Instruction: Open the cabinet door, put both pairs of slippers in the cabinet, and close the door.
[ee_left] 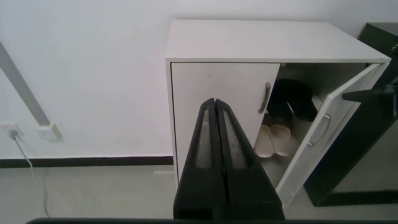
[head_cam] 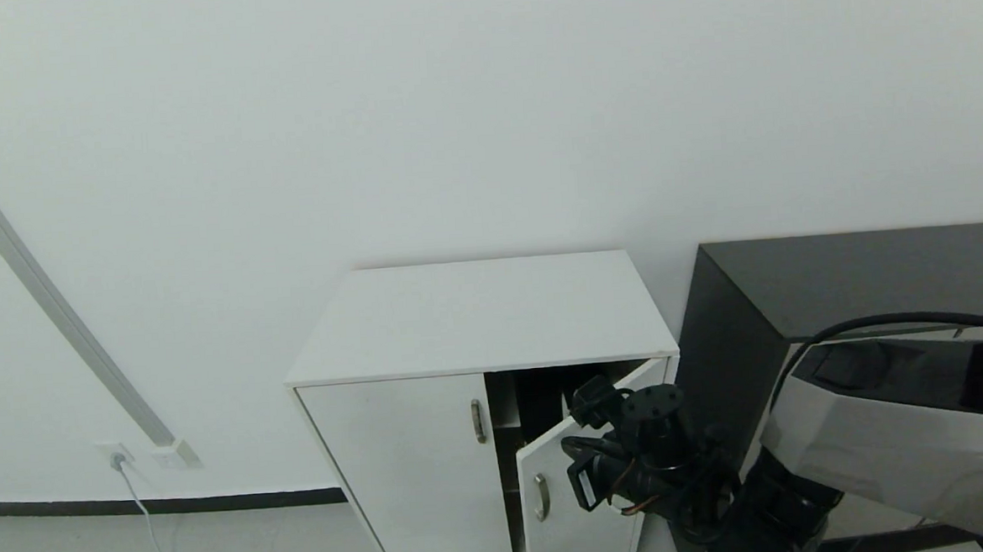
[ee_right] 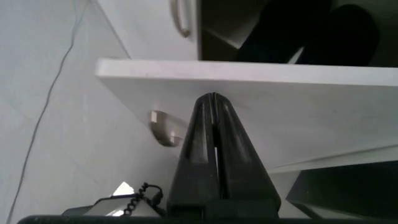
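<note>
A white cabinet [head_cam: 477, 319] stands against the wall, its left door [head_cam: 409, 465] closed and its right door [head_cam: 570, 491] swung partly open. My right gripper [head_cam: 592, 399] is shut, with its tip against the open door's outer side near the top edge. In the right wrist view the shut right gripper [ee_right: 213, 96] meets the door panel [ee_right: 298, 99] above its metal handle [ee_right: 163, 127]. Inside the cabinet a black pair of slippers [ee_left: 292, 99] lies above a pale pair [ee_left: 273, 140]. My left gripper [ee_left: 214, 101] is shut and empty, held back in front of the closed left door.
A black cabinet [head_cam: 795, 285] stands close on the right of the white one, just beyond the open door. A wall socket with a cable [head_cam: 116, 457] and a slanted wall conduit [head_cam: 47, 299] are to the left. Bare floor [ee_left: 93, 193] lies in front.
</note>
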{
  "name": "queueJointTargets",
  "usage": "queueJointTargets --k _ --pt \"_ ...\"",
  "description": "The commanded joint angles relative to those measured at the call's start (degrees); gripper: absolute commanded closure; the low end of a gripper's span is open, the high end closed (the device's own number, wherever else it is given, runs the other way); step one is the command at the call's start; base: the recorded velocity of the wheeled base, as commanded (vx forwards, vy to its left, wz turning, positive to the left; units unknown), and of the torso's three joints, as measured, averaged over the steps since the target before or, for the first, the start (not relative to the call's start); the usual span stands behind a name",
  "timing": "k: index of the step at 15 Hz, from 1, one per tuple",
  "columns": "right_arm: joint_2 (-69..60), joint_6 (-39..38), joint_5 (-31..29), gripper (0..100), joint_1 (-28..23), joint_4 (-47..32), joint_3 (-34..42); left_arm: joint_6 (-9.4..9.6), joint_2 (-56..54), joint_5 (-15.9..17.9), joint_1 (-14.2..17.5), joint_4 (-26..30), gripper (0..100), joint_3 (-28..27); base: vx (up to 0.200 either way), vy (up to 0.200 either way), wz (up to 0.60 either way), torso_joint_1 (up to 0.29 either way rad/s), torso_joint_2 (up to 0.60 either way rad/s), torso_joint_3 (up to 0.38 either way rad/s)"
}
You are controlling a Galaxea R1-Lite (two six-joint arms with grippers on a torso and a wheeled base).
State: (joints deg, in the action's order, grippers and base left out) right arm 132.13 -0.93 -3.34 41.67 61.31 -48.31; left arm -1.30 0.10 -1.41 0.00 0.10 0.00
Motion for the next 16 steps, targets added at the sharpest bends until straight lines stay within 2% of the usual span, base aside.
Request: queueJointTargets --k 1,8,16 --pt "2.6 0.0 0.0 100 -0.7 -2.2 -4.4 -0.01 0.0 -0.1 0.0 0.0 100 0.0 0.000 0.000 0.00 0.000 0.00 0.000" --pt "7.8 0.0 0.0 100 -4.0 -7.9 -16.0 0.07 0.0 0.0 0.0 0.0 100 0.0 0.000 0.000 0.00 0.000 0.00 0.000" --pt "10.1 0.0 0.0 100 -5.7 -8.7 -20.3 0.07 0.0 0.0 0.0 0.0 100 0.0 0.000 0.000 0.00 0.000 0.00 0.000"
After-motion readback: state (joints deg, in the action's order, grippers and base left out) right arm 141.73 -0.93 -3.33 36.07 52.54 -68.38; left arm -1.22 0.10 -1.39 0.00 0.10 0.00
